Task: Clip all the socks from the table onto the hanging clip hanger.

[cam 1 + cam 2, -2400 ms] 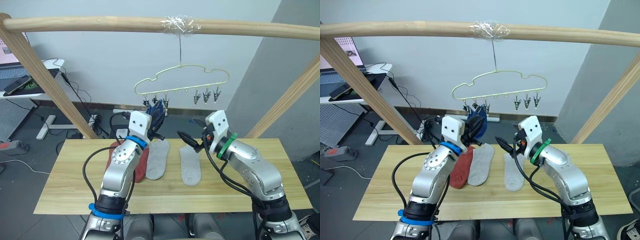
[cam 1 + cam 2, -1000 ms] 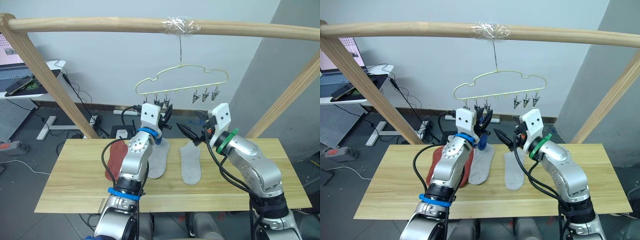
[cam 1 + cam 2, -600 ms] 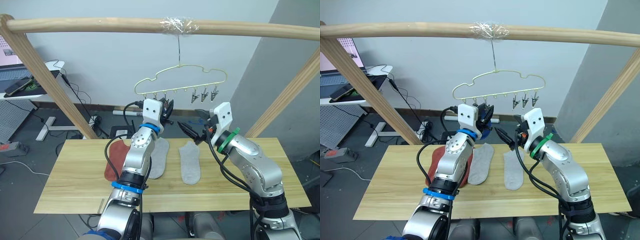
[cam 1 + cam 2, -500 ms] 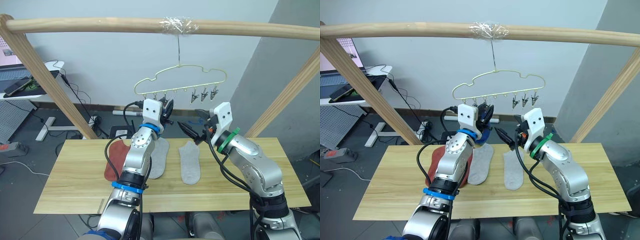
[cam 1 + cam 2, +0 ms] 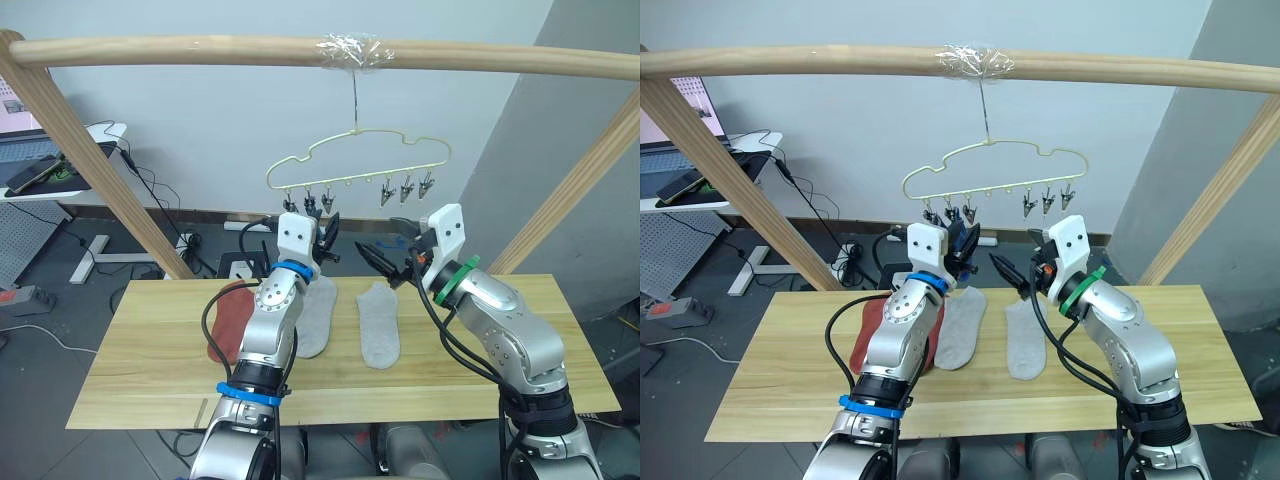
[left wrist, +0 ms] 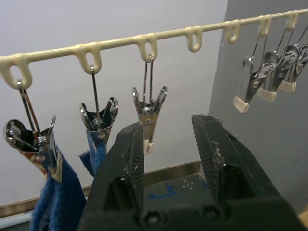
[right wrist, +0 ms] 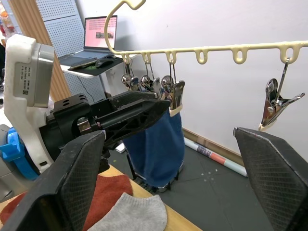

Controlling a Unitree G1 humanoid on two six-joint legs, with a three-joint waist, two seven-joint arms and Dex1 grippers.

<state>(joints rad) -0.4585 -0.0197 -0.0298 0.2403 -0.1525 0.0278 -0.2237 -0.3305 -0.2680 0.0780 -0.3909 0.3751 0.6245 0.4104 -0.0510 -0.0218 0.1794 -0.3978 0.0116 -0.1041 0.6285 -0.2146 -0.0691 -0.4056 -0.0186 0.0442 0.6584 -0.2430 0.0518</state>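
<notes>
Two blue socks (image 6: 53,202) hang from the clip hanger (image 5: 355,162), pinched in the two leftmost grey clips (image 6: 98,120) of its row, while two light grey socks (image 5: 380,325) lie flat side by side on the tabletop (image 5: 140,370) and rust-red sock fabric (image 5: 228,322) rests just to their left, partly hidden behind the left arm, so the count of red ones cannot be told. Six clips can be counted in the left wrist view: two holding blue fabric, a third bare one (image 6: 150,113) beside them, then a few bare loops on the cream wire, and three more bare clips (image 6: 264,77) bunched at the far end. The hanger's hook goes up to a thick wooden pole (image 5: 200,48), where clear tape wraps the spot. The left end effector (image 6: 168,139) is raised just under the hanger with its two black fingers (image 6: 127,163) spread apart and holding nothing, the third clip sitting right above the gap between them and the blue socks just beside its left finger. The right end effector (image 7: 168,159) is lifted above the tabletop near the grey socks, its fingers wide apart and bare, pointing toward the left end effector and the hanging blue socks.
</notes>
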